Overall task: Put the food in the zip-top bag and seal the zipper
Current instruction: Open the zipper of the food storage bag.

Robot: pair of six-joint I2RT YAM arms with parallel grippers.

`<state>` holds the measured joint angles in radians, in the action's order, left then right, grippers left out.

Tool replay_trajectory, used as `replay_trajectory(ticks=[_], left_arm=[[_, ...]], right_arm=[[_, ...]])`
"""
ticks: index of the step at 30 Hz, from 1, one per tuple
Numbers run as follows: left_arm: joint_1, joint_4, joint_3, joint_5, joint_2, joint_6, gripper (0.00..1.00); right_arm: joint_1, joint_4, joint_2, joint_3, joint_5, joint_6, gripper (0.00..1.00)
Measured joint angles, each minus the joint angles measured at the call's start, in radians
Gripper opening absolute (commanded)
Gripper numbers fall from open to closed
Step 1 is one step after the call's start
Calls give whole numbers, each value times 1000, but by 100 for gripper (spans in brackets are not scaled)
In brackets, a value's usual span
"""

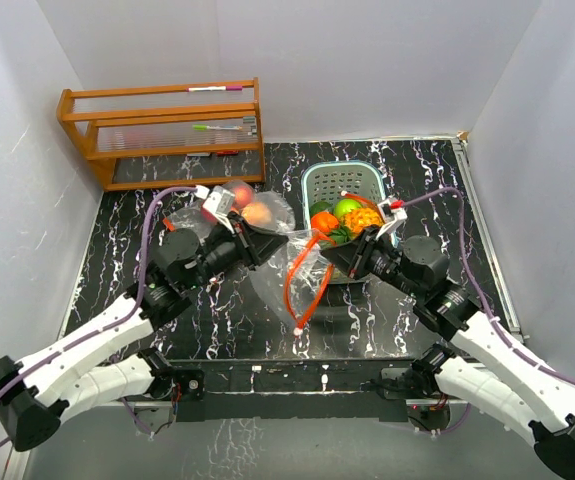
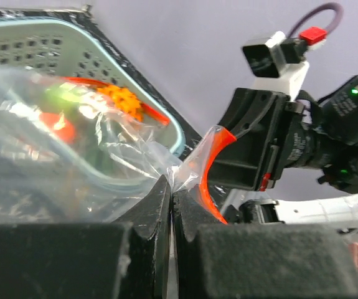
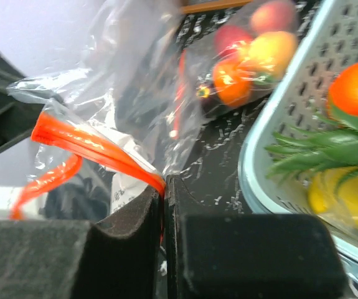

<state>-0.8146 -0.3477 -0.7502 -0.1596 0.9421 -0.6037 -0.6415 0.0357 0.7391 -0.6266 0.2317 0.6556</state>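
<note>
Two claws hold the bag's mouth between them. The left claw (image 2: pixel 171 187) is pressed together on a fold of clear film at the rim, and the right claw (image 3: pixel 164 184) is pressed together on the orange zipper (image 3: pixel 98 146) strip itself. The bag (image 1: pixel 267 215) sags from these two pinches to the tabletop (image 1: pixel 217 310). It is empty; a separate bag lies near the left arm with several fruits (image 3: pixel 253 50) inside; red, orange and yellow ones can be made out. More food lies in the basket (image 1: pixel 312 175) just beside the right arm: an orange fruit (image 1: pixel 324 220), a green fruit (image 1: pixel 347 208) and a pineapple (image 1: pixel 365 217). Filling therefore looks still to be done, and the step in hand seems to be getting the mouth held open for the first piece, not sealing. The next move probably calls for the left claw to let go of the rim. One claw would then have to reach into the basket, while the other keeps its side of the rim lifted so the slack film does not fold shut over the opening.
</note>
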Motion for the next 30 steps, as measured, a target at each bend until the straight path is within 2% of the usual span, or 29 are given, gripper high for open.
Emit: replay_trajectory(ticks=[6, 10, 11, 12, 13, 14, 15, 21, 30], left_arm=[[-2, 212, -36, 158, -116, 99, 1], [-2, 331, -84, 238, -101, 151, 24], [0, 356, -99, 251, -91, 165, 30], [2, 375, -112, 257, -83, 180, 46], [3, 390, -124, 254, -76, 195, 67], [5, 401, -135, 247, -72, 209, 83], [6, 406, -142, 233, -71, 221, 95], [6, 416, -199, 87, -66, 219, 97], [6, 406, -169, -87, -66, 92, 97]], right_arm=[[-8, 153, -32, -76, -150, -45, 8], [-9, 203, -2, -112, -199, -60, 8], [-7, 216, 10, -114, -215, -64, 8], [-5, 230, 21, -115, -225, -69, 8], [-5, 242, 31, -115, -233, -74, 8], [-3, 249, 39, -115, -238, -77, 8], [-3, 253, 48, -116, -240, -80, 8], [-3, 243, 110, -159, -239, -97, 8], [-6, 164, 221, -226, -236, -112, 8]])
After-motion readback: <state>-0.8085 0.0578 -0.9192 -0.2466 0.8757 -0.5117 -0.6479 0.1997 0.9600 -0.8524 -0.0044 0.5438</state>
